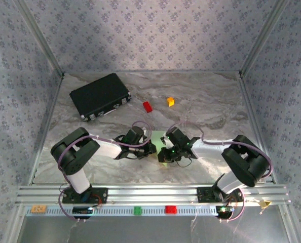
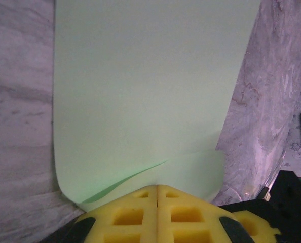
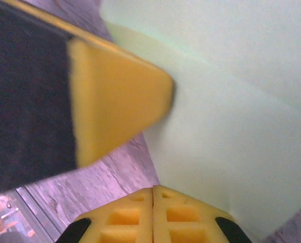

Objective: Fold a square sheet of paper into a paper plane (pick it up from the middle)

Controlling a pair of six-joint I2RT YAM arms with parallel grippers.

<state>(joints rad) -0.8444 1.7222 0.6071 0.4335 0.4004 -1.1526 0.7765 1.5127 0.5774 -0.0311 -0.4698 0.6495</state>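
Both arms are meeting at the centre of the table (image 1: pixel 211 109). The sheet (image 2: pixel 140 91) is lying flat between the two wrists, well apart from the case (image 1: pixel 100 95).

Left gripper (image 2: pixel 157 190): jaws are sitting pad to pad, with nothing showing between them. The tips are bearing on the sheet's near edge, where a flap is lifting in a shallow curl.

Right gripper (image 3: pixel 153 191): likewise closed, and empty as far as shows, with its tip at the sheet's border. A left finger (image 3: pixel 115 101) is resting on the paper just ahead of it.

Risks, as I am judging them:
- Closed tips pushing from two sides could be skating the sheet over the smooth top instead of creasing it.
- The curled flap could be springing back, or settling askew and giving a crooked fold.
- The grippers are working so near each other that a bump looks possible.
- A hard drag could be wrinkling or tearing the thin paper.

Materials:
- Paper: thin, pale green, matte, unmarked, with a soft fold line.
- Pads: yellow, foam-like, waffle-cut, with blunt wedge tips.
- Table: grey, veined, faintly glossy.
- Case: black, hard, rectangular.
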